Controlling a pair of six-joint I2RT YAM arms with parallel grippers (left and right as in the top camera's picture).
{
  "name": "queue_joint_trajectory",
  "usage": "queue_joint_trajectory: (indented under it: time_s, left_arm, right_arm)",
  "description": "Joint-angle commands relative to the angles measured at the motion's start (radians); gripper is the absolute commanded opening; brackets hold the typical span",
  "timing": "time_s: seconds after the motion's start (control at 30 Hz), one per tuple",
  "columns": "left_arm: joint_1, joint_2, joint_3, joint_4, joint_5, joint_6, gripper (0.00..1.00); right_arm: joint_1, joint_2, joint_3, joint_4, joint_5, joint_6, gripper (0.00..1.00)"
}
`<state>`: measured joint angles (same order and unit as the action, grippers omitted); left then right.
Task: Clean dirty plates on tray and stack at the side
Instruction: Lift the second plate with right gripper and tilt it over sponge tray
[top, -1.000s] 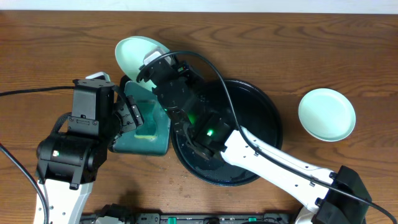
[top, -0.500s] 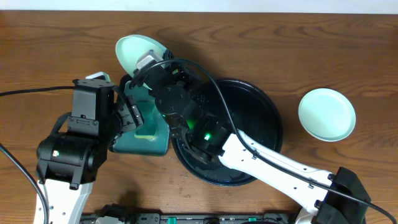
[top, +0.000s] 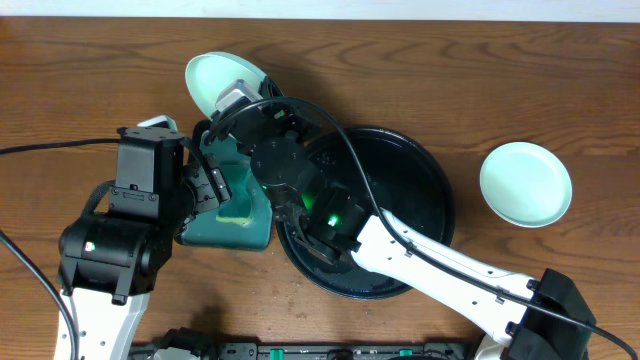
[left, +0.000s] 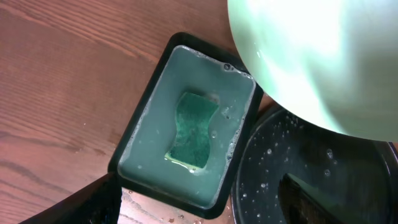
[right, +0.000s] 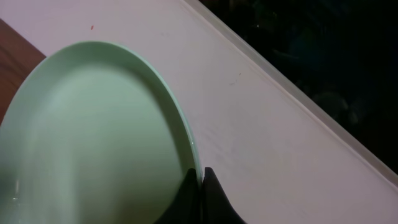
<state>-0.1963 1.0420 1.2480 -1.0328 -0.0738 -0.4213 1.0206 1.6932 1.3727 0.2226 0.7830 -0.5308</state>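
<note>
- One left pincer (top: 206, 188), spread, hovered at the sponge tray (left: 142, 118), frame left.
- My right pincer (right: 200, 185) pinched a plate (top: 212, 78) by its rim, upper left.
- Round tray (top: 420, 190) sat centre; second plate (top: 525, 183) lay far right, apart.

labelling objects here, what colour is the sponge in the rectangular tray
Teal green sponge, yellowish at its lower edge; clearest in the left wrist view.

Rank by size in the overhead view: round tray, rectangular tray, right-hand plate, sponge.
1. Round tray.
2. Rectangular tray, though partly hidden.
3. Right-hand plate.
4. Sponge.
</note>
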Motion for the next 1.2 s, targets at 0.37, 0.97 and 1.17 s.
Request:
queue_joint_trajectory:
  time_s: [0.37, 0.97, 1.17]
  left_arm:
    - [0.005, 0.003, 0.016, -0.003, 0.002, 0.002, 0.81]
    - [0.005, 0.003, 0.016, -0.003, 0.002, 0.002, 0.81]
    - [0.005, 0.003, 0.016, -0.003, 0.002, 0.002, 0.81]
  right_arm:
    - [0.009, -0.014, 0.013, 0.014, 0.014, -0.01, 0.01]
    - [0.021, -0.014, 0.013, 0.087, 0.01, -0.238, 0.01]
    - [0.021, -0.014, 0.013, 0.104, 0.01, -0.238, 0.01]
